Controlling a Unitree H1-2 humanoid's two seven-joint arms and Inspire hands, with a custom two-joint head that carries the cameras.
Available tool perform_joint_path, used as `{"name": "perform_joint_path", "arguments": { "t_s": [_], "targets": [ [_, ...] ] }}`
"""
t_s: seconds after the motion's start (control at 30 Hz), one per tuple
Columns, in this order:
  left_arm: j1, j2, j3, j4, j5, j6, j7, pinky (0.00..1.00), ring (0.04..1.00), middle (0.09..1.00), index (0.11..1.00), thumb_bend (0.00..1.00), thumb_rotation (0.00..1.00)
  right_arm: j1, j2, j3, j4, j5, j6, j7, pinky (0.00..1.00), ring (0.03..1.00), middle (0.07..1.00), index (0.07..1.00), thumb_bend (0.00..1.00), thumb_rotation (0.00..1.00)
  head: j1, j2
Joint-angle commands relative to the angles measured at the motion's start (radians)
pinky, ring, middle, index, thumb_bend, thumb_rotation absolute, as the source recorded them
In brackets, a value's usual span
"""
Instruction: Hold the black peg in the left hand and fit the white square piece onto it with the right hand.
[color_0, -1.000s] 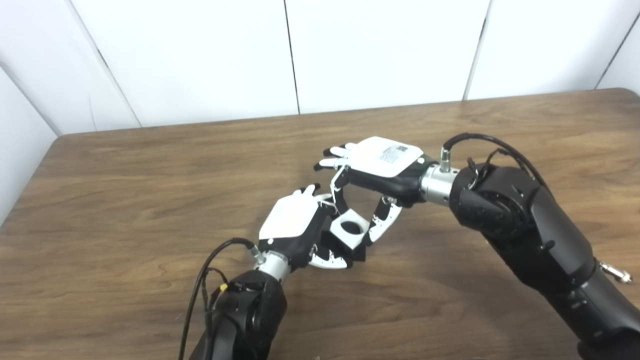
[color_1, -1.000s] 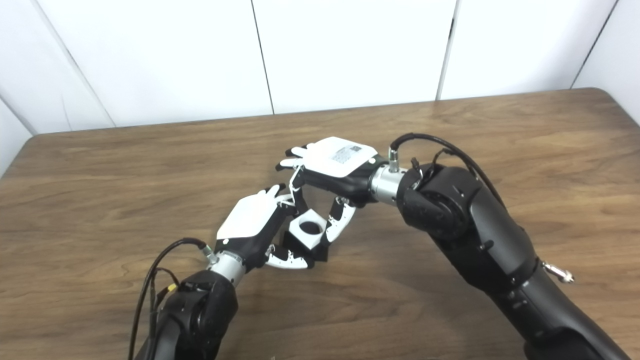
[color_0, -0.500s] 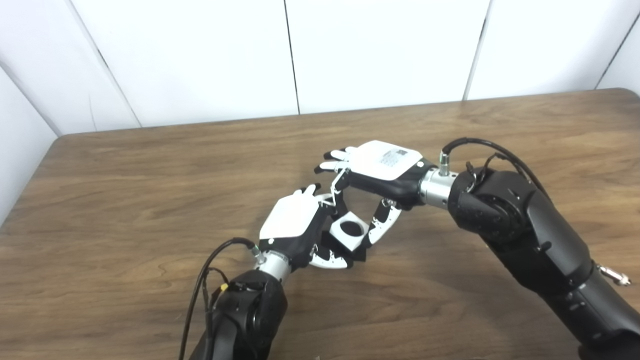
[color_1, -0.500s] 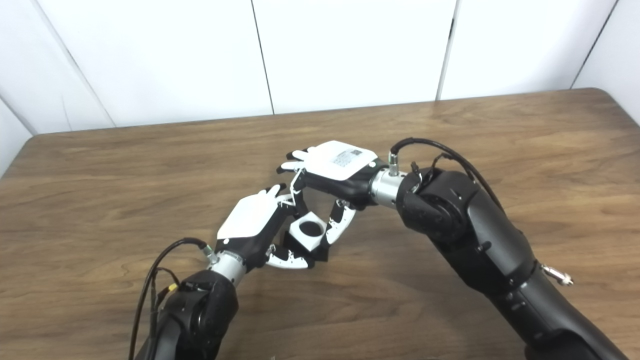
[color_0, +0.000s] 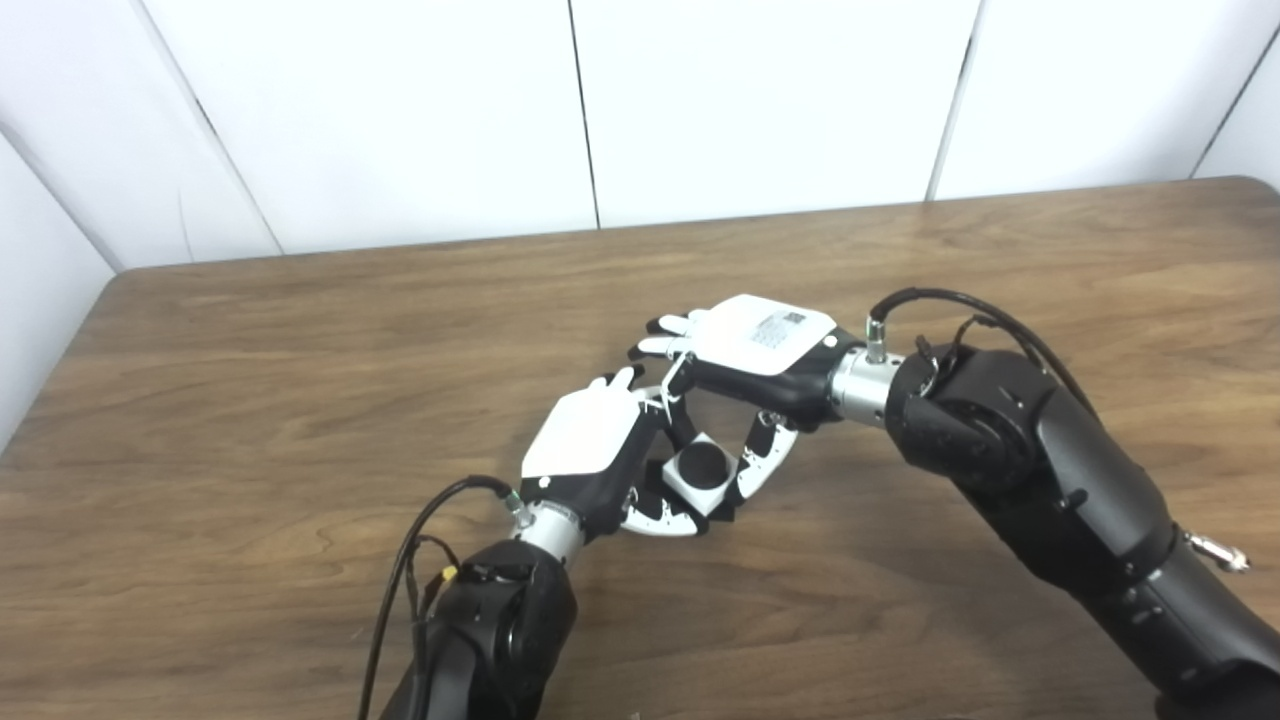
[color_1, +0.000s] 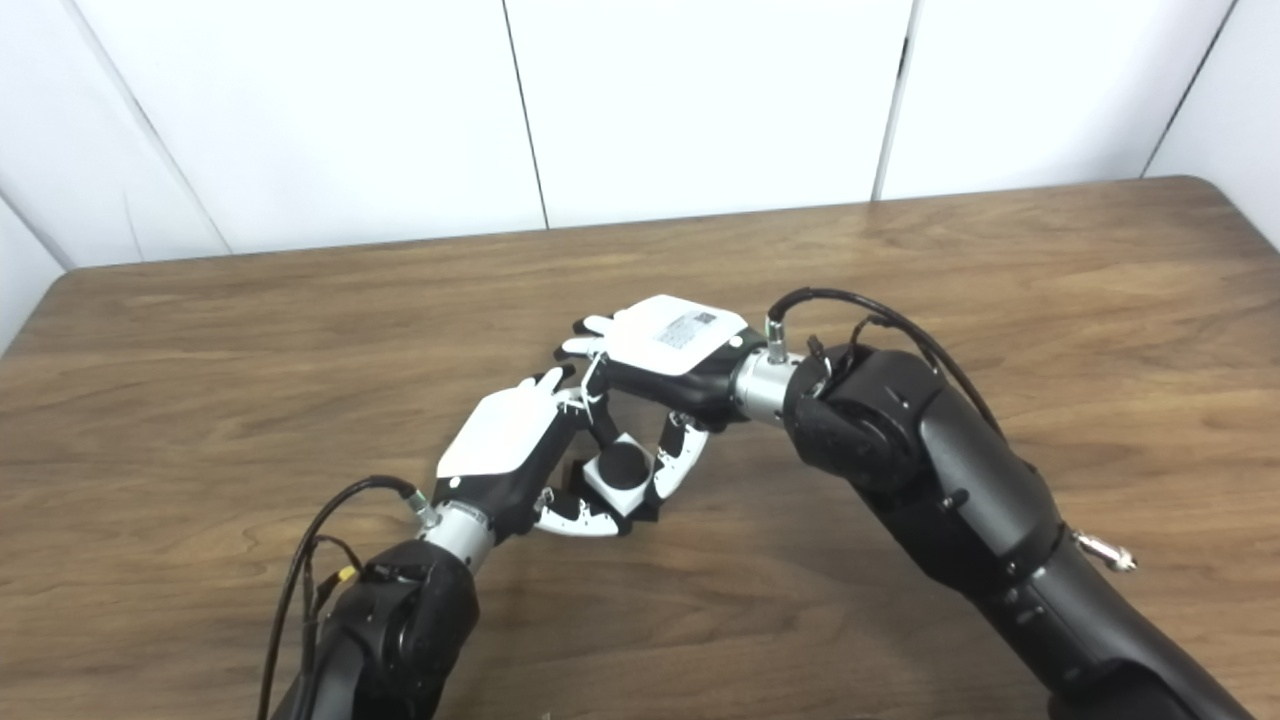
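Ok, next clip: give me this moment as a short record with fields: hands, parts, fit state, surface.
left hand: shut on the black peg's base, low over the table
right hand: fingers pinching the white square piece from above
white square piece: lowered over the peg
black peg: its round top fills the piece's hole
fit state: just starting onto the peg, not yet seated; depth unclear
table: brown wood
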Motion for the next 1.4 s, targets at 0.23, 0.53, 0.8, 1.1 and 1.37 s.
{"name": "perform_joint_path", "arguments": {
  "t_s": [0.23,0.53,0.8,1.1,1.37],
  "targets": [
    [0.008,0.028,-0.034,0.043,0.035,0.026,-0.078,1.0,1.0,0.89,0.491,0.52,0.08,-0.014,-0.012,-0.008,-0.019,-0.017,0.031,0.035,0.97,1.0,0.943,0.642,0.98,0.33,-0.003,0.002],
    [-0.002,0.032,-0.048,0.044,0.06,0.036,-0.107,1.0,1.0,0.886,0.647,0.9,0.27,-0.007,-0.017,-0.015,-0.014,-0.011,0.033,0.038,0.98,1.0,0.95,0.646,0.97,0.34,-0.001,0.004],
    [-0.002,0.036,-0.044,0.021,0.064,0.054,-0.143,1.0,0.993,0.886,0.695,0.95,0.35,0.003,-0.019,-0.032,-0.001,-0.01,0.036,0.03,0.98,1.0,0.95,0.707,0.99,0.34,-0.001,0.004],
    [0.007,0.028,-0.019,-0.019,0.067,0.082,-0.172,1.0,0.999,0.897,0.724,1.0,0.35,0.002,-0.022,-0.049,-0.002,-0.01,0.036,0.031,0.98,1.0,0.957,0.717,0.99,0.34,-0.001,0.006],
    [0.034,0.005,0.019,-0.093,0.131,0.094,-0.208,1.0,0.979,0.894,0.669,1.0,0.33,-0.002,-0.021,-0.071,0.001,-0.004,0.04,0.023,0.98,1.0,0.954,0.709,1.0,0.34,0.0,0.006]
  ]
}}
